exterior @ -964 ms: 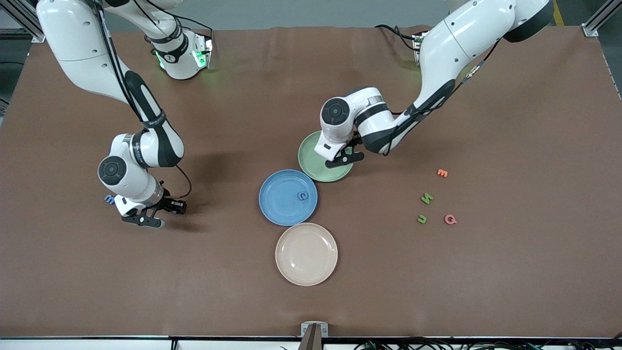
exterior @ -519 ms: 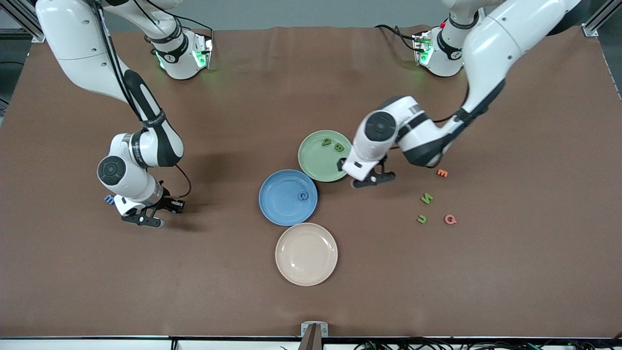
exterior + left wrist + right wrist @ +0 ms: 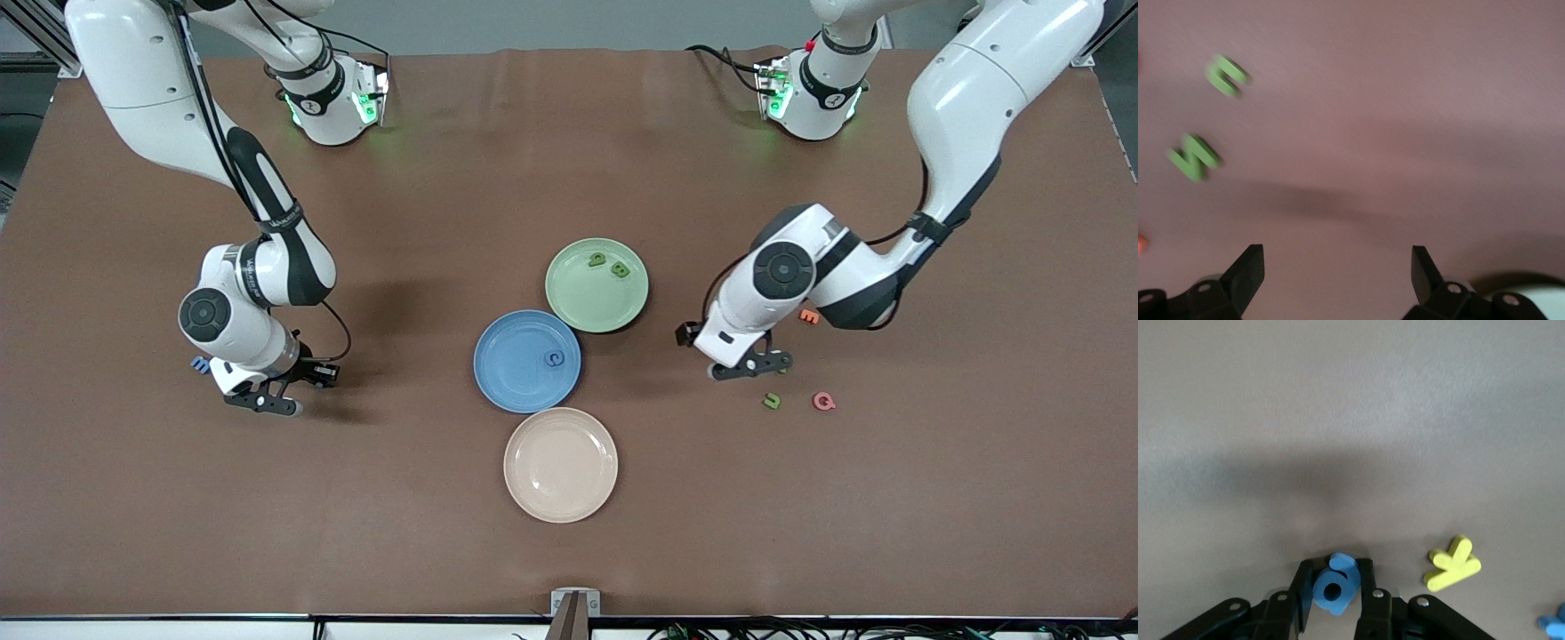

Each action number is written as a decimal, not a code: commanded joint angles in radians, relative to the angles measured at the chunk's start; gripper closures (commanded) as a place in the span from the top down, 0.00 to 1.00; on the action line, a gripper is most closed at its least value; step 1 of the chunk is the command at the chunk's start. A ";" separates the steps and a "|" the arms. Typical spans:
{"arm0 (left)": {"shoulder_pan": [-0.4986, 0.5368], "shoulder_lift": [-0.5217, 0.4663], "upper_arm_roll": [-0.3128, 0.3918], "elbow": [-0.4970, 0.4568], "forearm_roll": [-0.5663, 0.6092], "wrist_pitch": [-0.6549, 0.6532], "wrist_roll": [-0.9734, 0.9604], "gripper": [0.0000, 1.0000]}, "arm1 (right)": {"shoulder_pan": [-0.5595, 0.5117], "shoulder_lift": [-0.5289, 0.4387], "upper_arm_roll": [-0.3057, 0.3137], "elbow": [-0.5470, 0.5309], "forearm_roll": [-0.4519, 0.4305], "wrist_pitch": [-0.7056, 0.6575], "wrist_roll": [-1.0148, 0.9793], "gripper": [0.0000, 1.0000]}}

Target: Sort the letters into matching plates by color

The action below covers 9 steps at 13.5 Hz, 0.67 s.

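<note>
The medium blue round plastic plate [image 3: 526, 361] is taken as the landmark on the brown surface [image 3: 444, 498]. One small blue letter [image 3: 554, 358] is contained in it, near the rim toward the left arm's end; its orientation cannot be told. The pale green round plate [image 3: 596, 285] is set farther from the front camera, its rim just beside the blue plate's rim. Two small green letters [image 3: 609, 265] are contained in it, side by side near the rim away from the blue plate. The beige round plate [image 3: 560, 464] is set nearer to the camera, just beside the blue plate, and nothing is seen in it.

The left claw [image 3: 745, 365] is held wide over bare surface, toward the left arm's end from the blue plate. In the left wrist view, two blurred green letters, a chunky N [image 3: 1194, 156] and a U-like piece [image 3: 1227, 73], are seen lying flat.

The right claw [image 3: 1333, 590] is closed on a chunky blue letter with a round hole [image 3: 1335, 585], well apart from the blue plate toward the right arm's end. The letter's flat face is turned to the wrist camera. A yellow letter [image 3: 1453, 563] lies flat beside it.
</note>
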 commanded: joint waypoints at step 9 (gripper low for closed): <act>0.145 0.048 0.023 -0.027 0.153 0.068 0.123 0.89 | 0.215 -0.050 0.026 0.121 0.007 -0.168 0.491 0.02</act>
